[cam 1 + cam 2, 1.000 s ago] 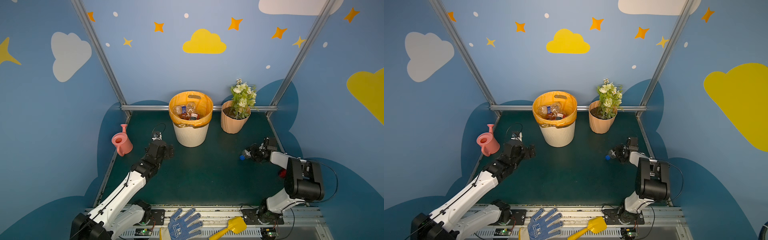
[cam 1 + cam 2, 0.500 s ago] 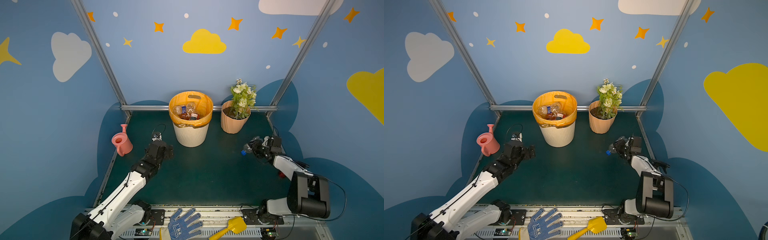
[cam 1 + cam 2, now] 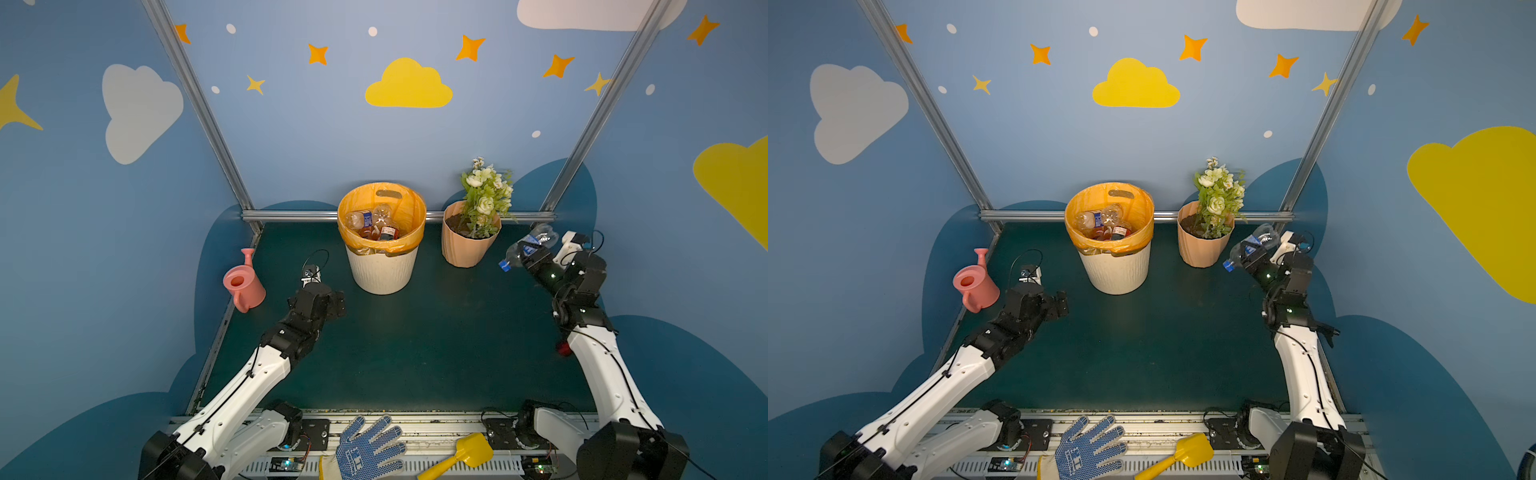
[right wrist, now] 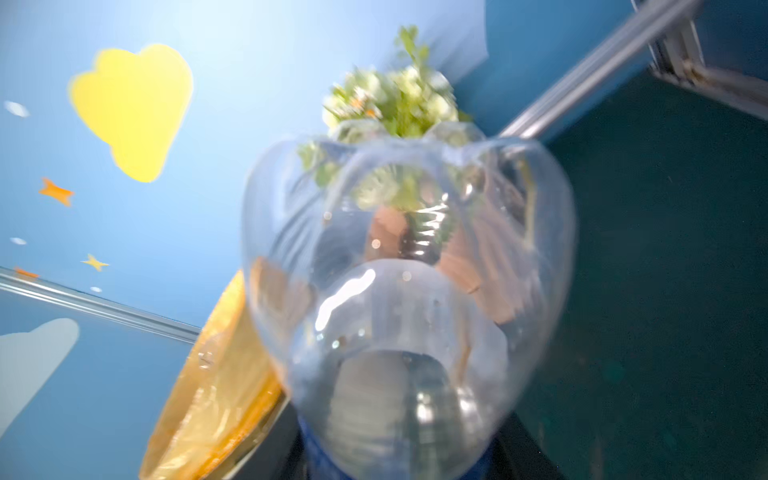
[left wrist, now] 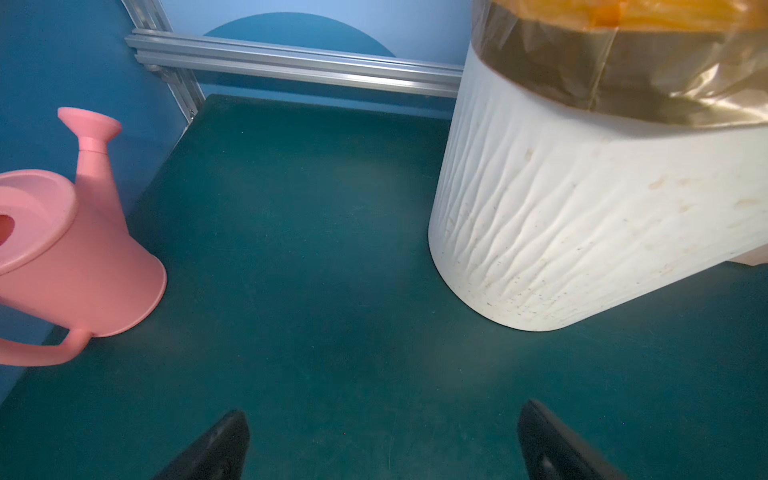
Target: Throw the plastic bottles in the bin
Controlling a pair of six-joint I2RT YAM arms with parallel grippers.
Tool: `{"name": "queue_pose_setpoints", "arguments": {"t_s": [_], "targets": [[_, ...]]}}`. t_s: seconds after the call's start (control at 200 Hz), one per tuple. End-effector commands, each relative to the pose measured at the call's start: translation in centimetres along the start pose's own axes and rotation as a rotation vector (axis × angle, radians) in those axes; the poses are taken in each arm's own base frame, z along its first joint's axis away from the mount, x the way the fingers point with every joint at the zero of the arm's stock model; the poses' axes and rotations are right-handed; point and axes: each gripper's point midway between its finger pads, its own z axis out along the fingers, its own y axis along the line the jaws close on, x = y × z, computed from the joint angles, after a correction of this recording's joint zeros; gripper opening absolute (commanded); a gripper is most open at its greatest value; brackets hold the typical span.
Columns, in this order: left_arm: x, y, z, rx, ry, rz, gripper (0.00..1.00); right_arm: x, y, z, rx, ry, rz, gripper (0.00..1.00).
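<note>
In both top views the bin (image 3: 381, 270) holds several plastic bottles (image 3: 365, 219); right gripper (image 3: 524, 258) clamps a blue-capped bottle (image 3: 540, 240) far right, not yet binned; left gripper (image 5: 382, 411) gapes empty.

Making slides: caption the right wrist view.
Clear plastic bottle in the right gripper, base toward the lens; orange-bagged round bin and white-flowered green plant blurred behind.

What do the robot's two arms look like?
The left arm and right arm match: white rounded links, chunky black joints, thin black cables running along them. Each wrist carries a small white camera mount with a looped black cable. The left arm's jaws are black and tapered.
</note>
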Motion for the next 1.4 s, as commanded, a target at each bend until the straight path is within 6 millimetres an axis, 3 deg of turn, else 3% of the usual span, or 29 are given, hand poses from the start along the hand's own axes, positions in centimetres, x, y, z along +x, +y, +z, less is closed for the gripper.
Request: {"name": "queue_pose_setpoints", "arguments": {"t_s": [0.0,0.125,0.29,0.44,0.596,0.661,0.701,0.811,0.886,0.936,1.036,1.176,1.286,1.396], "targets": [[0.0,0.4,-0.2,-0.011,-0.013,-0.021,1.0,-3.5,5.9,-0.7,-0.142,-0.09,-0.087,0.46],[0.1,0.5,-0.3,-0.015,-0.013,-0.021,1.0,-5.2,11.8,-0.6,-0.264,-0.143,-0.174,0.46],[0.2,0.6,-0.3,-0.012,-0.016,-0.025,1.0,-5.1,20.6,-0.6,-0.442,-0.194,-0.345,0.45],[0.4,0.6,-0.2,-0.013,-0.019,-0.023,1.0,-2.2,27.8,-0.3,-0.589,-0.221,-0.513,0.45],[0.4,0.7,-0.1,-0.02,-0.017,-0.016,1.0,2.7,32.0,1.9,-0.647,-0.216,-0.672,0.51],[0.5,0.7,0.0,-0.021,-0.016,-0.014,1.0,4.7,32.6,3.9,-0.639,-0.192,-0.701,0.51],[0.6,0.7,0.1,-0.024,-0.014,-0.016,1.0,6.7,32.1,6.2,-0.616,-0.127,-0.715,0.53],[0.6,0.6,0.2,-0.023,-0.006,-0.017,1.0,11.4,28.8,12.8,-0.476,0.085,-0.737,0.62],[0.5,0.7,0.0,-0.027,0.0,-0.013,1.0,12.4,27.2,14.4,-0.409,0.155,-0.752,0.75],[0.4,1.1,-0.3,-0.042,0.004,-0.014,1.0,11.3,27.4,13.9,-0.394,0.124,-0.763,0.81],[0.4,1.7,-0.7,-0.065,-0.005,-0.011,1.0,7.0,29.3,10.8,-0.401,-0.006,-0.796,0.91],[0.5,1.5,-0.8,-0.041,-0.034,-0.025,1.0,2.5,31.1,5.9,-0.412,-0.121,-0.831,0.92],[0.5,1.1,-0.6,-0.019,-0.04,-0.037,1.0,1.2,29.3,3.9,-0.343,-0.166,-0.856,0.93],[0.3,1.5,-0.6,-0.044,-0.032,-0.044,1.0,1.3,24.1,3.8,-0.211,-0.128,-0.849,0.95]]}}
